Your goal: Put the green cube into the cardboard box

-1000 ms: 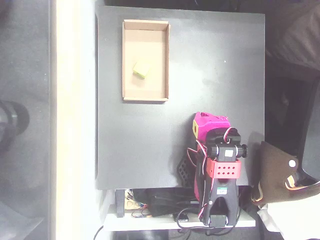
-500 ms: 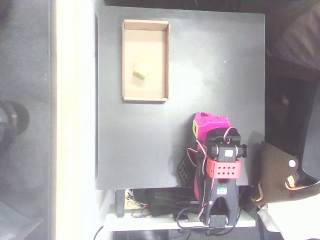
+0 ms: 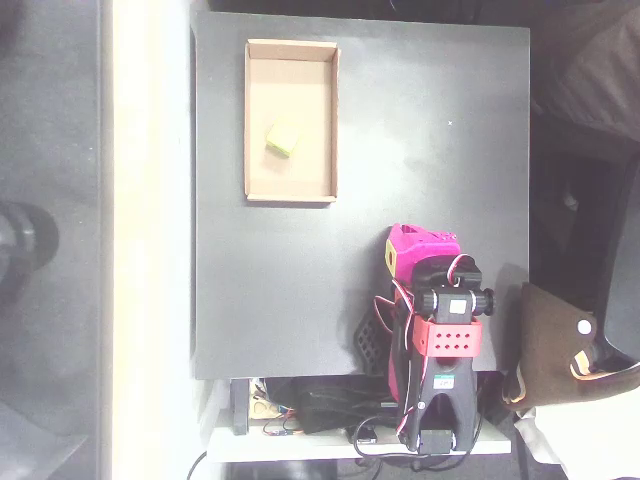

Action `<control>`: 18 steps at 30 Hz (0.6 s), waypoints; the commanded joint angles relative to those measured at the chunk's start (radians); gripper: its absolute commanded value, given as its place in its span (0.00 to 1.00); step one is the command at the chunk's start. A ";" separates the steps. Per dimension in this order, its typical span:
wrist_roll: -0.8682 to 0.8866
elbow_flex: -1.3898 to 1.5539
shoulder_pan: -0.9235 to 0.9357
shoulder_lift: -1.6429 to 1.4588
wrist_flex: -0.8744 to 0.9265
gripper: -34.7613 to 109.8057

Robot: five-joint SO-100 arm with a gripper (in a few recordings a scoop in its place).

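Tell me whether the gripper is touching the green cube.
Apart. The overhead view shows the gripper folded back near the arm's base, bare black table between it and the green cube in the cardboard box.

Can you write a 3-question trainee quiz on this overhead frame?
1. True or false: the cube lies on the floor of the box.
2. Multiple choice: where is the arm in the overhead view? A) over the box B) folded near the table's bottom edge, right of the box C) touching the cube
3. Short answer: is the task's goal state met as things lie?

Key: 1) True. 2) B. 3) Yes; the cube is inside the box, apart from the arm.
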State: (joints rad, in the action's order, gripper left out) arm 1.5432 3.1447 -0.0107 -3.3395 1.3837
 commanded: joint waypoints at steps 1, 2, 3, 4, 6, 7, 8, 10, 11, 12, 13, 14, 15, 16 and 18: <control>0.008 0.012 -0.009 0.000 0.041 0.25; 0.008 0.012 -0.009 0.000 0.041 0.25; 0.008 0.012 -0.009 0.000 0.041 0.25; 0.008 0.012 -0.009 0.000 0.041 0.25; 0.006 0.012 -0.009 0.000 0.041 0.25; 0.008 0.012 -0.009 0.000 0.041 0.25; 0.008 0.012 -0.009 0.000 0.041 0.25; 0.003 0.012 -0.009 0.000 0.040 0.25; 0.008 0.012 -0.009 0.000 0.040 0.25; 0.008 0.012 -0.009 0.000 0.040 0.25; 0.008 0.012 -0.009 0.000 0.040 0.25; 0.008 0.012 -0.009 0.000 0.040 0.25; 0.008 0.012 -0.009 0.000 0.040 0.25; 0.008 0.012 -0.009 0.000 0.040 0.25; 0.008 0.012 -0.009 0.000 0.040 0.25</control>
State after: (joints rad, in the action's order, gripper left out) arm 1.5432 3.1447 -0.0107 -3.3395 1.3837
